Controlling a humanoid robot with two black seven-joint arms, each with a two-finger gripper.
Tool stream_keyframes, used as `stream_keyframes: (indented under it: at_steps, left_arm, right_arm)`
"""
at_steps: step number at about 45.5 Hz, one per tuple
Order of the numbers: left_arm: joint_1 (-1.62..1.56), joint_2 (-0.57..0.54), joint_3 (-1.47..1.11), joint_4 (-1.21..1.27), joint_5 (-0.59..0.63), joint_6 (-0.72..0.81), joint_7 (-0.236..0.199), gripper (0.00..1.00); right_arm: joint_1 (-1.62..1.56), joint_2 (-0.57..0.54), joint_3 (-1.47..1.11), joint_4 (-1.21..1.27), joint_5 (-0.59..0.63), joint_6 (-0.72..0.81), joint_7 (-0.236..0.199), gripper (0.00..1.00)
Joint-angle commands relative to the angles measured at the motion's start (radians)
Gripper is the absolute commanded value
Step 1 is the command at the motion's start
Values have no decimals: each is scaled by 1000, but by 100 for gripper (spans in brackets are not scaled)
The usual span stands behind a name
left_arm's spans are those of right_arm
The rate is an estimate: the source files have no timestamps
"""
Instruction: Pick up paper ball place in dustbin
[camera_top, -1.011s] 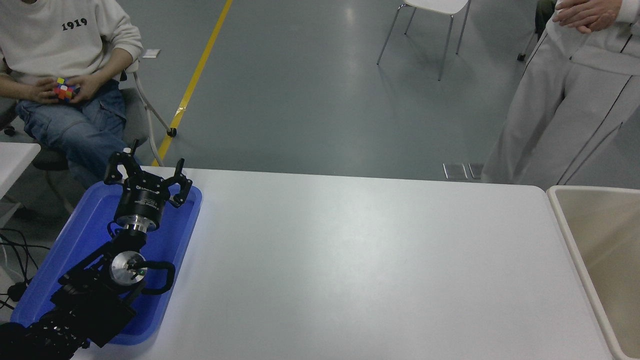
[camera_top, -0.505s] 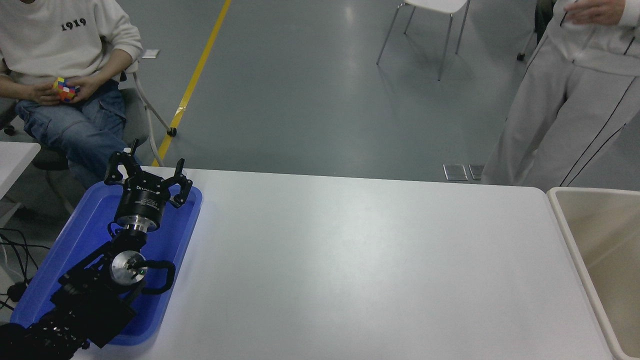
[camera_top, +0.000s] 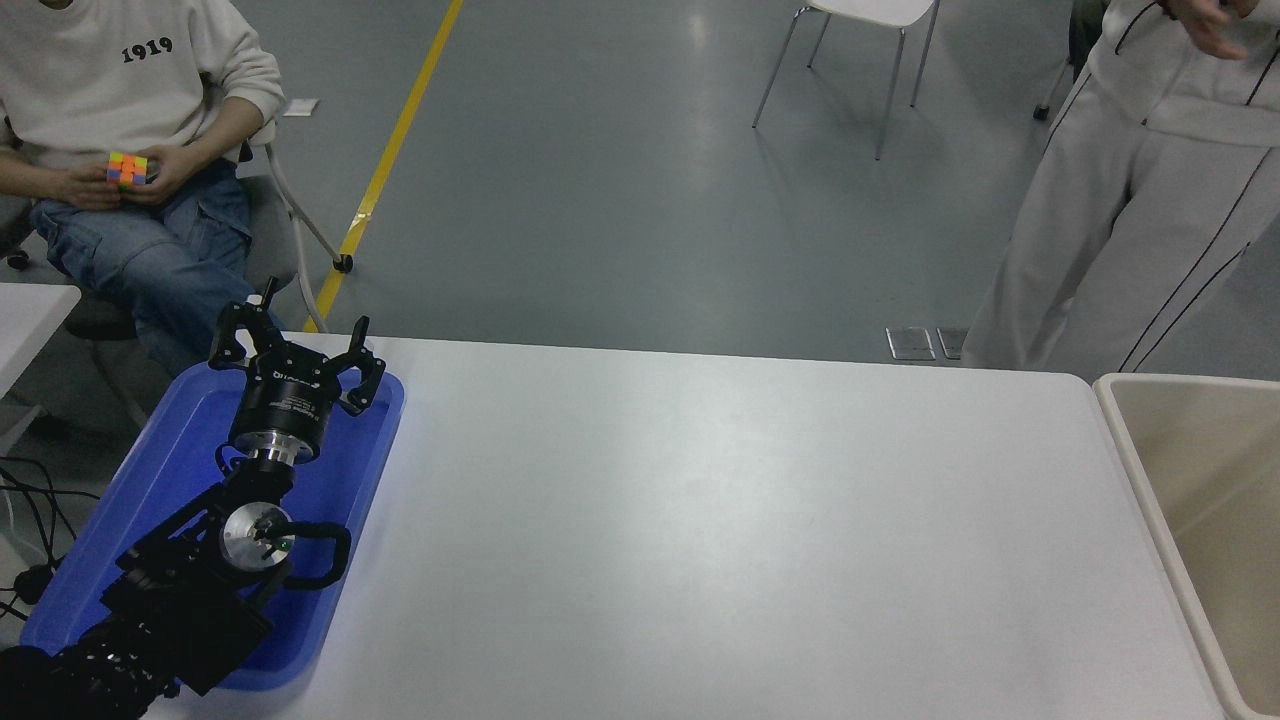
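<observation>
Only partly in frame, dustbin (camera_top: 1130, 440) at right; left hand (camera_top: 296, 345) spread over blue tray (camera_top: 150, 470).

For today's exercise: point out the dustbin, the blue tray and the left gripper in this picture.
dustbin (camera_top: 1135, 452), head view, on its pale left rim.
blue tray (camera_top: 175, 455), head view, on its bare floor.
left gripper (camera_top: 298, 338), head view, between its open fingertips.

bright, even overhead light; soft glare on the white table (camera_top: 720, 520); sharp focus
</observation>
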Motion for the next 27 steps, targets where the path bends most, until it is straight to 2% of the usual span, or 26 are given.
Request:
stream_keyframes:
  at_steps: [1,13,27]
  left_arm:
    - [0,1,-1,0,0,1,0,100]
    - [0,1,-1,0,0,-1,0,100]
    - [0,1,1,0,0,-1,0,100]
  right_arm:
    - [-145,47,71,-15,48,-279,-1,0]
    - [-248,92,108,-18,62,-575,0,0]
    - [-330,168,154,-130,105,-632,0,0]
